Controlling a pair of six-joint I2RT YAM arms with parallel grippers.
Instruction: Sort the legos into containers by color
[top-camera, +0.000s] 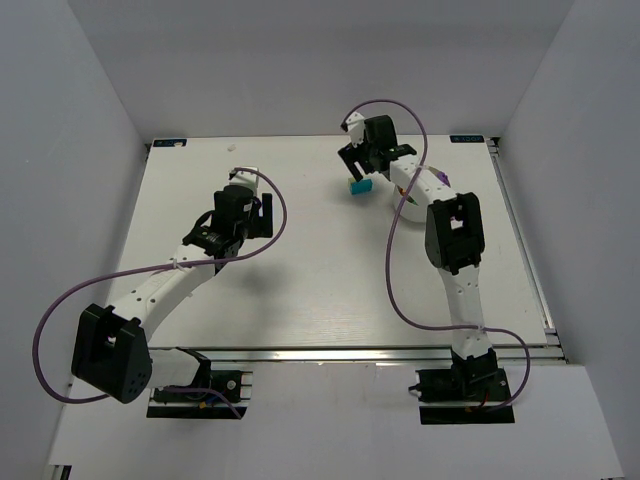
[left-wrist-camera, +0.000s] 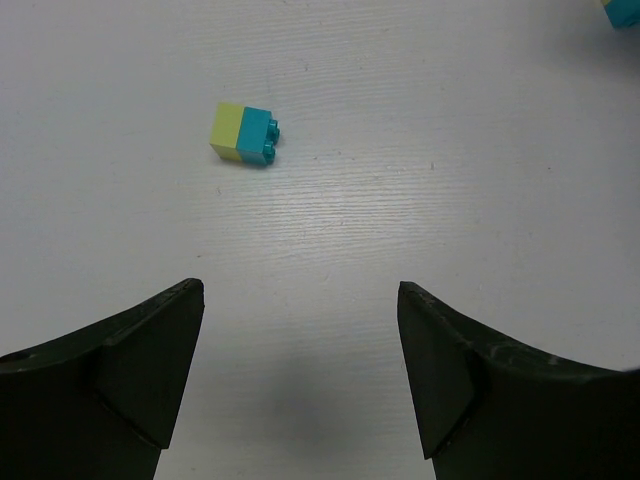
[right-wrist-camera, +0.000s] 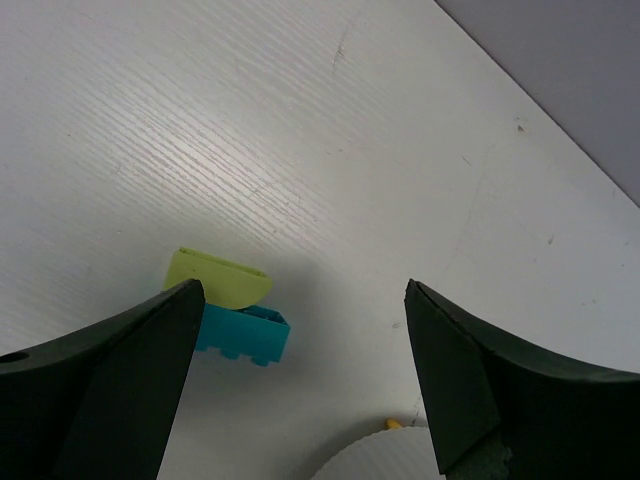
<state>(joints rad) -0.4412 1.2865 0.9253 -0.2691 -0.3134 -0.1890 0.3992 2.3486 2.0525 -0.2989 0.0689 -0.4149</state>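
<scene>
White bowl (right-wrist-camera: 372, 458) barely shows at bottom centre; we can't see its contents. Cyan-and-lime lego (right-wrist-camera: 240, 335) lies near it, left of centre; second lego (left-wrist-camera: 245, 133) upper left in the left wrist view. Left gripper (left-wrist-camera: 300, 300), right gripper (right-wrist-camera: 305, 300) gape wide, empty.

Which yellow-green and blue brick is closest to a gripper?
The rounded-top brick, partly tucked behind a finger of the right gripper; the squarer brick lies well ahead of the left gripper.
</scene>
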